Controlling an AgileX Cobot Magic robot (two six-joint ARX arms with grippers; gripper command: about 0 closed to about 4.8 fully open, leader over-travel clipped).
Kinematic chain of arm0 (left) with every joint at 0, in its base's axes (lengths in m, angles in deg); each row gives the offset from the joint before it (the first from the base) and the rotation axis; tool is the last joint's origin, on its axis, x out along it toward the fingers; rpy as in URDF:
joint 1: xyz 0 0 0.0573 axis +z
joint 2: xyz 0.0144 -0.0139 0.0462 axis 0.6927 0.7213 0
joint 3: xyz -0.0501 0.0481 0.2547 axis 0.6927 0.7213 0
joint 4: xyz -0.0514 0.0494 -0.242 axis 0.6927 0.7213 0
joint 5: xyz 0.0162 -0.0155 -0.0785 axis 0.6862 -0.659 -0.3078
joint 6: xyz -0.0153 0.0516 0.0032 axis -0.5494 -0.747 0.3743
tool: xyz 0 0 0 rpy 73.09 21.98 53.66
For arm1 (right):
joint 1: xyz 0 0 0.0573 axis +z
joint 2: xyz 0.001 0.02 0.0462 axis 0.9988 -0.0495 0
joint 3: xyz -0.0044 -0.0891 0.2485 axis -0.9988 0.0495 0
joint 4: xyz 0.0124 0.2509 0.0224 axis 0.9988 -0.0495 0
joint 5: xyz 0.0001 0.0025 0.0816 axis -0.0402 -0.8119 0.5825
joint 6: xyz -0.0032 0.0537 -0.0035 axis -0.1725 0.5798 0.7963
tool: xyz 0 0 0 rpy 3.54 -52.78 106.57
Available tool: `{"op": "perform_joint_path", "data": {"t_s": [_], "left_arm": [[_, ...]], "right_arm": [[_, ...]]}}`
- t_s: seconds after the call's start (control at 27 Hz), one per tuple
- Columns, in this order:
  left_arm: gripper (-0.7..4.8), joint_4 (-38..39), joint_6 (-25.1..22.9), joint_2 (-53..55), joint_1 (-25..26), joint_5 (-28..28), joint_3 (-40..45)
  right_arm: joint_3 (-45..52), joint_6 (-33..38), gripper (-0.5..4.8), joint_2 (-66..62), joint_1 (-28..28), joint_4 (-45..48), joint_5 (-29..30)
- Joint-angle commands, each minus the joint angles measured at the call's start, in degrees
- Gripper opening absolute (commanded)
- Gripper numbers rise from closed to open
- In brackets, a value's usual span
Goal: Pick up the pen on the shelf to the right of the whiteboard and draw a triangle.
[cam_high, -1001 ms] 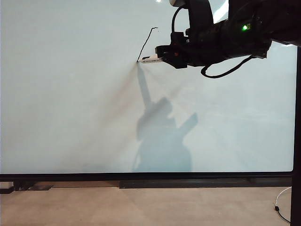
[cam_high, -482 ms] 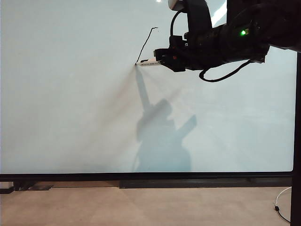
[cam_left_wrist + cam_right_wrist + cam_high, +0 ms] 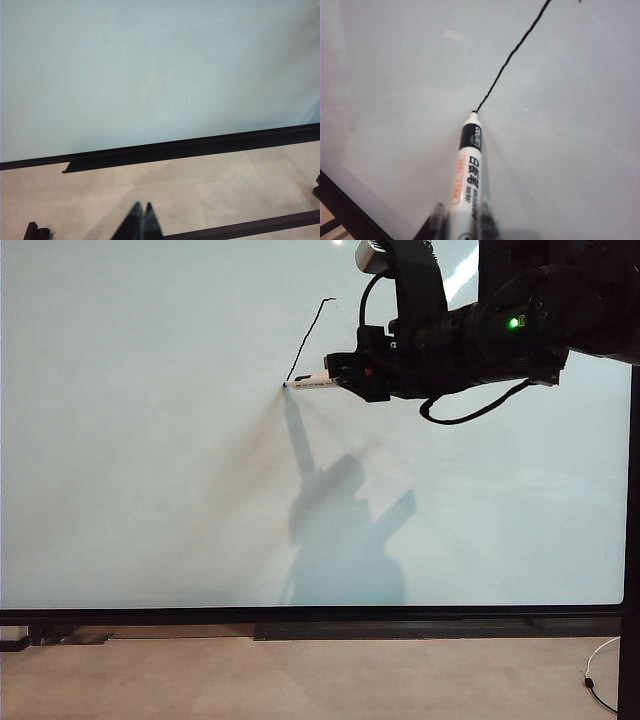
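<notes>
With our right gripper (image 3: 340, 373) clamped on the pen (image 3: 313, 381), tip on the whiteboard (image 3: 150, 440) upper centre, still drawing the triangle's first black stroke (image 3: 308, 338), we should hold pressure steady; our left gripper (image 3: 140, 226) idles closed, empty, low.

bright, sharp frames; arm shadow (image 3: 345, 540) on glossy whiteboard (image 3: 150, 440)

Black right arm (image 3: 480, 335), looped cable (image 3: 470, 405) (green indicator light).
</notes>
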Motion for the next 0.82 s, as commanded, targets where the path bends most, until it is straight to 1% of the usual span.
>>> {"op": "perform_joint_path", "data": {"t_s": [0.04, 0.44, 0.82], "left_arm": [[-0.05, -0.3, 0.0, 0.0, 0.0, -0.2, -0.2], [-0.05, -0.3, 0.0, 0.0, 0.0, -0.2, -0.2], [-0.05, -0.3, 0.0, 0.0, 0.0, -0.2, -0.2]], "right_arm": [[-0.2, 0.5, -0.05, 0.0, 0.1, 1.3, 0.1], [-0.2, 0.6, -0.05, -0.2, 0.1, 0.9, 0.1], [-1.4, 1.4, -0.05, -3.8, 0.8, 2.6, 0.7]]}}
